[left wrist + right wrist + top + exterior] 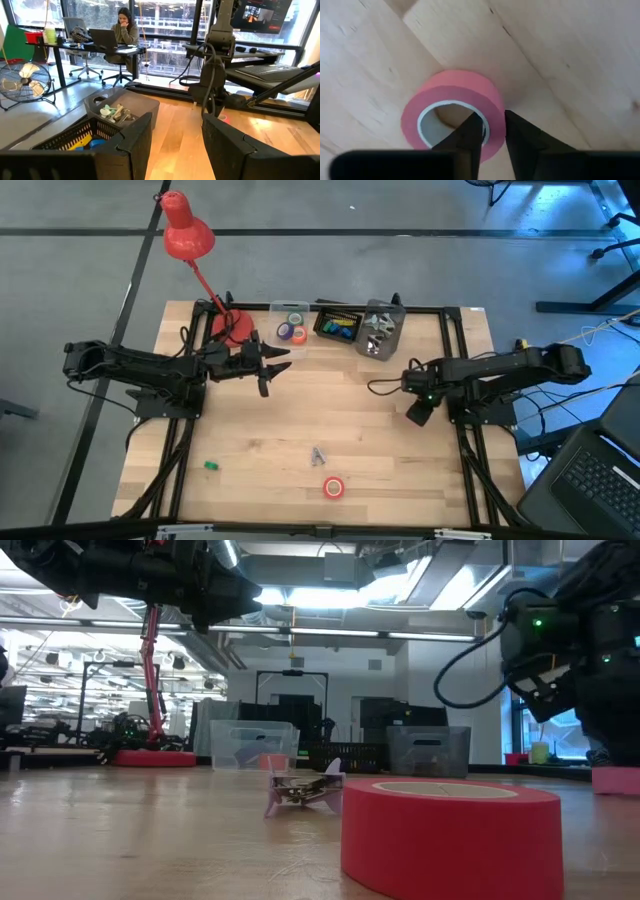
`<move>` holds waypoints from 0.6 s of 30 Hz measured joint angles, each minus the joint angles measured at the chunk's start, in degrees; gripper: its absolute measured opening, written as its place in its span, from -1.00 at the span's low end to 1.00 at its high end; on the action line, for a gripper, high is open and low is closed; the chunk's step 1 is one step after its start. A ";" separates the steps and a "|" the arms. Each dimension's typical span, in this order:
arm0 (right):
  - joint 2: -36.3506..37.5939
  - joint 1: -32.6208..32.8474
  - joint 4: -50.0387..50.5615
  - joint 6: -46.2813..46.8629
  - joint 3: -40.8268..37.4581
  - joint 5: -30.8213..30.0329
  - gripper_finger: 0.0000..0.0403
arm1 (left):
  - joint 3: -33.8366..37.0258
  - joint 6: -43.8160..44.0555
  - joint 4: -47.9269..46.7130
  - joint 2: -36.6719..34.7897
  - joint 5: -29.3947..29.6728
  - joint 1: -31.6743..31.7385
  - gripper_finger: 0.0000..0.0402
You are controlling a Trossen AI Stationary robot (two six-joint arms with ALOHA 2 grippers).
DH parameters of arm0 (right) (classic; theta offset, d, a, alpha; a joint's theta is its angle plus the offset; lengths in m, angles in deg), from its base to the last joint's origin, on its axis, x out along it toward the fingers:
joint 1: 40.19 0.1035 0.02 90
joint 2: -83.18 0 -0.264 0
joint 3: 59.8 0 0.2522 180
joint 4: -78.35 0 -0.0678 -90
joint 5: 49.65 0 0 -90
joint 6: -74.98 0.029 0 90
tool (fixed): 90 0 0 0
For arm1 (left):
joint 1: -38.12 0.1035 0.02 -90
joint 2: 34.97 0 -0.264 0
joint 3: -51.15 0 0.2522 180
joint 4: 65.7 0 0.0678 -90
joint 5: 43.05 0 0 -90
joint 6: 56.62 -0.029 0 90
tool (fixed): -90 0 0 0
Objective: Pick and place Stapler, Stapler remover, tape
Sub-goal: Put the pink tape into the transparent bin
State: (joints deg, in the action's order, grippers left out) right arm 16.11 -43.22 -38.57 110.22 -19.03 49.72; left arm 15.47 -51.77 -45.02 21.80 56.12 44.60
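Note:
My right gripper points down at the table's right middle, shut on a pink tape roll, which also shows at table height in the low view. A red tape roll lies flat near the front edge, and a small metal stapler remover lies just behind it. My left gripper is open and empty above the table's back left, beside a clear box holding several tape rolls. No stapler shows. My right gripper has the pink roll's wall between its two fingers, one finger inside the open centre and one outside. The fingers come from above, pointing down. The roll lies flat; whether it is on the wood or just off it cannot be told.
A black basket and a grey bin with metal items stand at the back beside the clear box. A red desk lamp stands at the back left. A small green block lies front left. A person sits at a desk beyond the table.

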 joint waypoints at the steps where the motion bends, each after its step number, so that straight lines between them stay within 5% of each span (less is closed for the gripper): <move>1: 0.00 0.00 -0.52 0.38 0.00 -0.03 -0.67 | 0.00 -0.02 0.02 0.00 0.00 0.00 -0.18; 3: 0.26 0.00 -1.58 0.96 0.00 -0.15 -0.82 | 0.00 -0.02 -0.15 0.00 -0.02 0.00 -0.18; 9: 1.14 0.00 -9.16 1.31 3.00 -2.71 -0.82 | 0.00 0.52 -0.45 0.00 -0.07 0.00 -0.18; 18: 1.20 0.00 -28.78 -15.22 17.81 -7.77 -0.82 | 0.00 4.60 -0.67 0.69 -1.77 0.00 -0.18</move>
State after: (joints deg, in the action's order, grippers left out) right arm 17.31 -43.22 -67.35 95.00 -1.23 41.95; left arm 15.47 -47.17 -45.69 22.49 54.35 44.60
